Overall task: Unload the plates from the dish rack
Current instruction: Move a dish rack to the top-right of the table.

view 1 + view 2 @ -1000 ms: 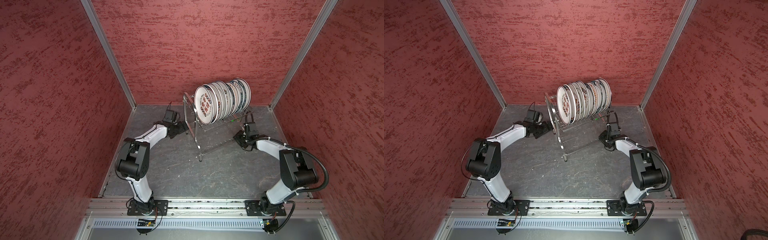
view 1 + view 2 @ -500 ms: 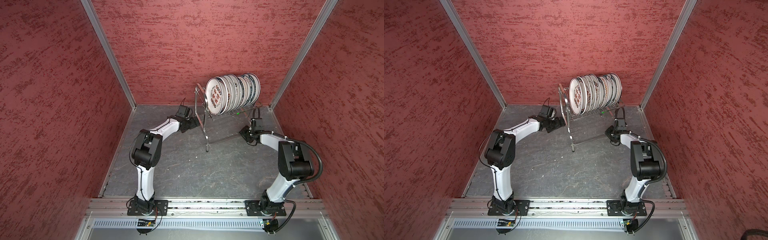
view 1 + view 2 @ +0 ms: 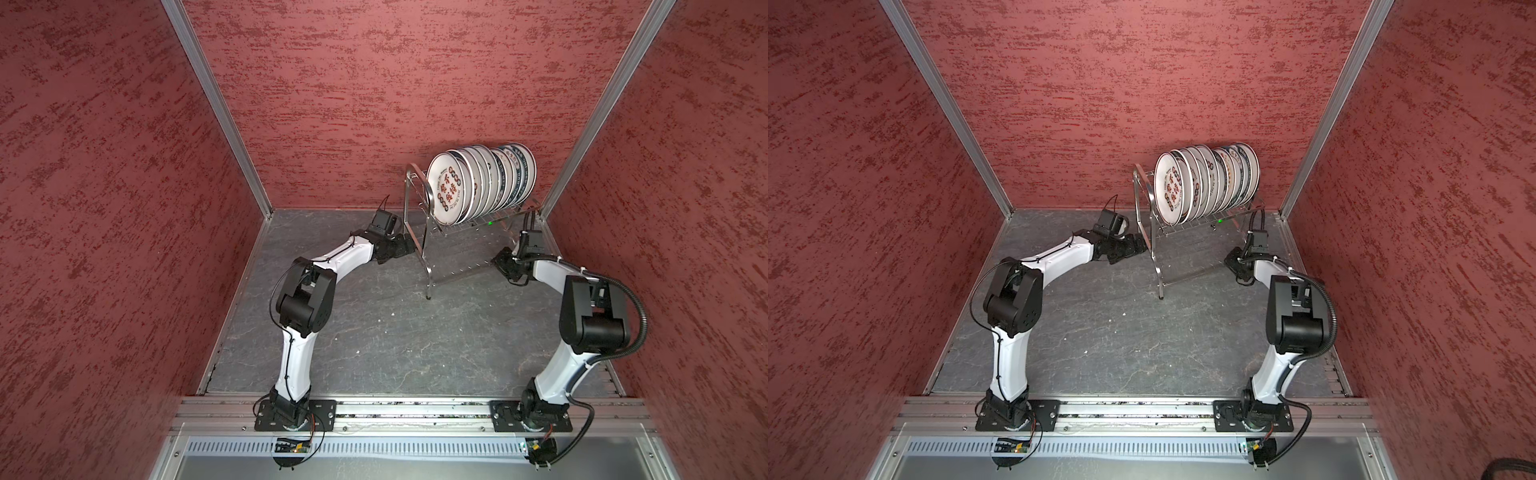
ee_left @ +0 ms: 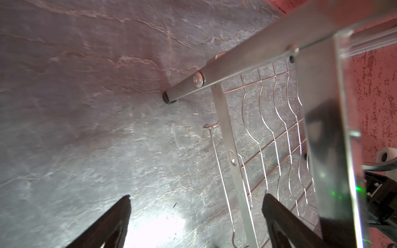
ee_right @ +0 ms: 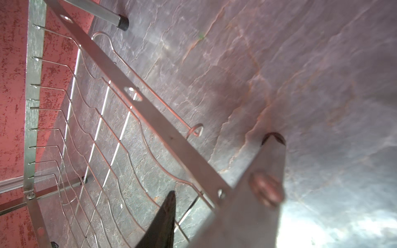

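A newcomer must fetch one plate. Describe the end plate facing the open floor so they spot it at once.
Look to the far right corner of the grey floor, where a steel dish rack stands. It holds a row of upright plates. Pick the end plate toward the open floor: only it shows its whole face, printed with red-and-black characters, while its neighbours show just rims.
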